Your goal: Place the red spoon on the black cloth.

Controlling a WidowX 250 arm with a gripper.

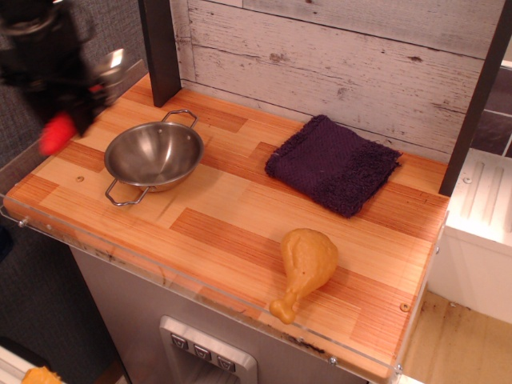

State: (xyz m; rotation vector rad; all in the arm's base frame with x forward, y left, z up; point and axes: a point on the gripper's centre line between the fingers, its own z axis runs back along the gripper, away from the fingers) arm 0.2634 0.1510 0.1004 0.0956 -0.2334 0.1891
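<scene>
My gripper (78, 98) is at the far left, raised above the table's left edge and motion-blurred. It is shut on the red spoon (58, 132): the red handle end hangs down to the left and the shiny silver bowl sticks out up and to the right near the dark post. The black cloth (332, 164), a dark purple-black fuzzy square, lies flat at the back right of the wooden table, well to the right of the gripper. Nothing lies on the cloth.
A steel two-handled bowl (154, 156) stands just right of and below the gripper. A yellow toy chicken drumstick (305, 264) lies near the front edge. A dark post (161, 50) stands at the back left. The wooden table (232, 220) has a clear plastic front lip.
</scene>
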